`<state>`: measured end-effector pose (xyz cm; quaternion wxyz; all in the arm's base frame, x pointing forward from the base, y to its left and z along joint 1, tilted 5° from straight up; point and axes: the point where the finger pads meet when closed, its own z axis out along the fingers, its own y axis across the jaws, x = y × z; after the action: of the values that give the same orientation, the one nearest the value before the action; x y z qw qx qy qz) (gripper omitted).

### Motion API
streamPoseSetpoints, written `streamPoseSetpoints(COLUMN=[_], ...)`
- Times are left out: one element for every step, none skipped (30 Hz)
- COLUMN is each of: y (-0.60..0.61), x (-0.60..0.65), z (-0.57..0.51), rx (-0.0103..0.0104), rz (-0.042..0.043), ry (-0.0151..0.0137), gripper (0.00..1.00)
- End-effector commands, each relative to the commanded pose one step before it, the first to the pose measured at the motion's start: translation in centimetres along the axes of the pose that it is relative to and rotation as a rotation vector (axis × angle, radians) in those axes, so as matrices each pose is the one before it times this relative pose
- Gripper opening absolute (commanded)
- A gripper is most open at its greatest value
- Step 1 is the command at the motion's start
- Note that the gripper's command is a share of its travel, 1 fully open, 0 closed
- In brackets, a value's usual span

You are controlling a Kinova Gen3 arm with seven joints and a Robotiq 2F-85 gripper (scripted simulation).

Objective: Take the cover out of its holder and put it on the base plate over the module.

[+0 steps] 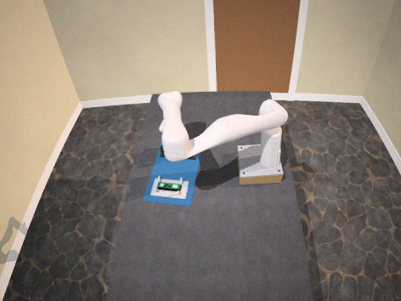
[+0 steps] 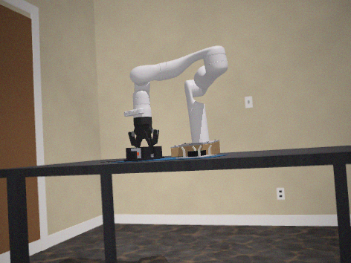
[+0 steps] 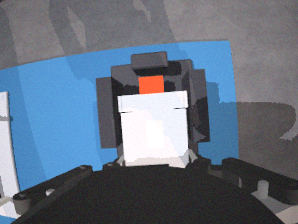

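The white cover (image 3: 154,129) sits in its dark holder (image 3: 152,106), which has an orange mark (image 3: 150,83) at its far side, on the blue mat (image 3: 60,116). My gripper (image 2: 143,143) reaches straight down into the holder (image 2: 143,153) and is shut on the cover; the fingertips are hidden under the wrist body in the wrist view. The white base plate (image 1: 170,187) with the green module (image 1: 170,185) and four upright pins lies at the near end of the mat. In the top view the arm hides the holder.
The arm's tan pedestal (image 1: 260,167) stands to the right of the blue mat (image 1: 172,178) on the dark table. The base plate's edge shows at the left of the wrist view (image 3: 5,156).
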<state>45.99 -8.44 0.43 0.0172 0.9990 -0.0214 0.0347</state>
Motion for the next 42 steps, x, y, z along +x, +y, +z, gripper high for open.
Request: streamPoseSetpoints(y=[-0.021, 0.000, 0.000, 0.001, 0.000, 0.000, 0.000, 0.000, 0.000, 0.000, 0.000, 0.000, 0.000, 0.000, 0.000, 0.000, 0.000, 0.000, 0.000, 0.000, 0.000, 0.000, 0.000, 0.000, 0.000, 0.000, 0.000, 0.000, 0.000, 0.000, 0.000, 0.000, 0.000, 0.000, 0.000, 0.000, 0.000, 0.057, 0.000, 0.000, 0.000, 0.000], x=[0.047, 0.000, 0.000, 0.001, 0.000, 0.000, 0.000, 0.000, 0.000, 0.000, 0.000, 0.000, 0.000, 0.000, 0.000, 0.000, 0.000, 0.000, 0.000, 0.000, -0.001, -0.001, -0.001, -0.001, -0.001, -0.001, -0.001, -0.001, -0.001, -0.001, 0.000, 0.000, 0.000, 0.000, 0.000, 0.000, 0.000, -0.164, -0.002, -0.002, -0.002, -0.002], z=[-0.061, 0.000, 0.000, -0.001, 0.000, 0.000, 0.000, 0.000, 0.000, 0.000, 0.000, 0.000, 0.000, 0.000, 0.000, 0.000, 0.000, 0.000, 0.000, 0.000, -0.300, -0.300, -0.300, -0.300, -0.300, -0.300, -0.300, -0.300, -0.300, -0.300, 0.000, 0.000, 0.000, 0.000, 0.000, 0.000, 0.000, 0.158, -0.300, -0.300, -0.300, -0.300], rx=[0.00054, 0.00000, 0.00000, -0.00003, 0.00000, 0.00000, 0.00000, 0.00000, 0.00000, 0.00000, 0.00000, 0.00000, 0.00000, 0.00000, 0.00000, 0.00000, 0.00000, 0.00000, 0.00000, 0.00000, 0.00000, 0.00000, 0.00000, 0.00000, 0.00000, 0.00000, 0.00000, 0.00000, 0.00000, 0.00000, 0.00000, 0.00000, 0.00000, 0.00000, 0.00000, 0.00000, 0.00000, -0.00046, 0.00000, 0.00000, 0.00000, 0.00000], rz=[-0.00007, 0.00000, 0.00000, 0.00000, 0.00000, 0.00000, 0.00000, 0.00000, 0.00000, 0.00000, 0.00000, 0.00000, 0.00000, 0.00000, 0.00000, 0.00000, 0.00000, 0.00000, 0.00000, 0.00000, 0.00000, 0.00000, 0.00000, 0.00000, 0.00000, 0.00000, 0.00000, 0.00000, 0.00000, 0.00000, 0.00000, 0.00000, 0.00000, 0.00000, 0.00000, 0.00000, 0.00000, -0.00556, 0.00000, 0.00000, 0.00000, 0.00000], ry=[0.00149, 0.00000, 0.00000, 0.00002, 0.00000, 0.00000, 0.00000, 0.00000, 0.00000, 0.00000, 0.00000, 0.00000, 0.00000, 0.00000, 0.00000, 0.00000, 0.00000, 0.00000, 0.00000, 0.00000, 0.00000, 0.00000, 0.00000, 0.00000, 0.00000, 0.00000, 0.00000, 0.00000, 0.00000, 0.00000, 0.00000, 0.00000, 0.00000, 0.00000, 0.00000, 0.00000, 0.00000, -0.00367, 0.00000, 0.00000, 0.00000, 0.00000], gripper=[0.00, 0.00, 0.00, 0.00, 0.00, 0.00, 0.00, 0.00, 0.00, 0.00, 0.00, 0.00, 0.00, 0.00, 0.00, 0.00, 0.00, 0.00, 0.00, 0.00, 0.00, 0.00, 0.00, 0.00, 0.00, 0.00, 0.00, 0.00, 0.00, 0.00, 0.00, 0.00, 0.00, 0.00, 0.00, 0.00, 0.00, 0.00, 0.00, 0.00, 0.00, 0.00])
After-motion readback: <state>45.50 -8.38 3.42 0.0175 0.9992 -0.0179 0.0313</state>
